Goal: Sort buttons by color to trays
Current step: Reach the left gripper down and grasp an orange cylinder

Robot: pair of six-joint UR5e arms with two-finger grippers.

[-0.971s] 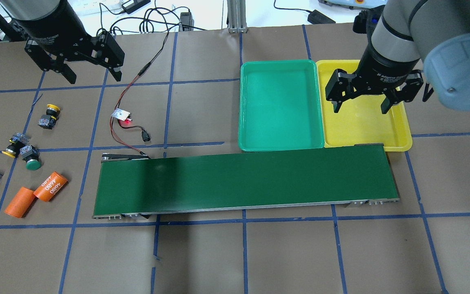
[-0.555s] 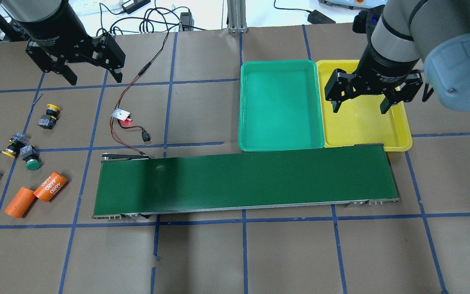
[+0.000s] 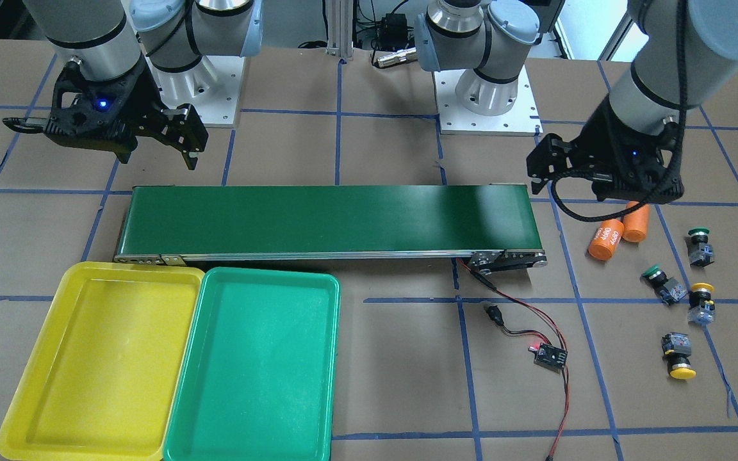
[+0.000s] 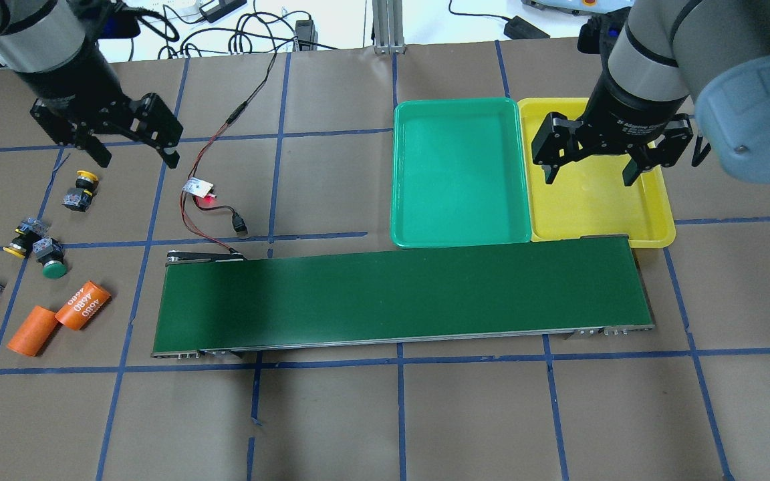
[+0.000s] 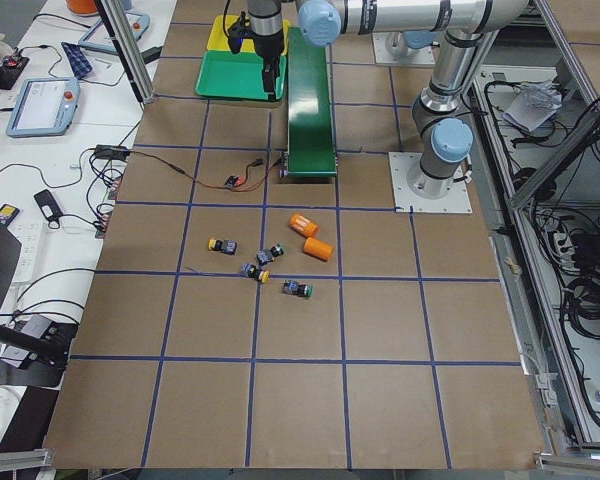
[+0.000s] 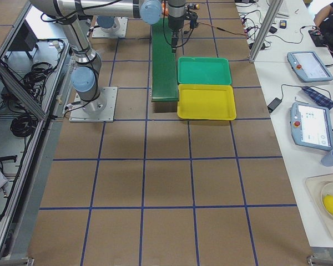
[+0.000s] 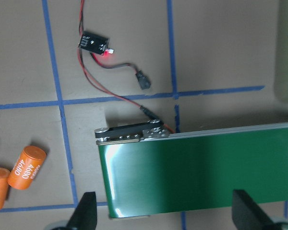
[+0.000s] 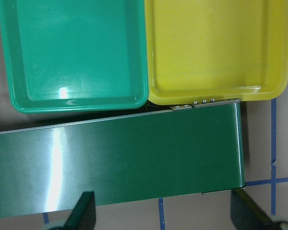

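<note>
Left gripper [image 4: 136, 157] has dropped toward the buttons [image 4: 81, 190] vs. prev. overhead; jaws spread, empty. Right gripper [image 4: 589, 175], likewise spread, hangs over conveyor's right end; green tray [image 4: 458, 174] bare. Front view: all four buttons on table [image 3: 407, 384] by orange cylinders [image 3: 606, 238]. We'd straddle one body squarely, w/o nudging neighbours.

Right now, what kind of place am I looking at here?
Probably a robotics lab work cell: arm bases bolted to a tape-gridded table, a small conveyor belt, and teach pendants on the side bench.
</note>
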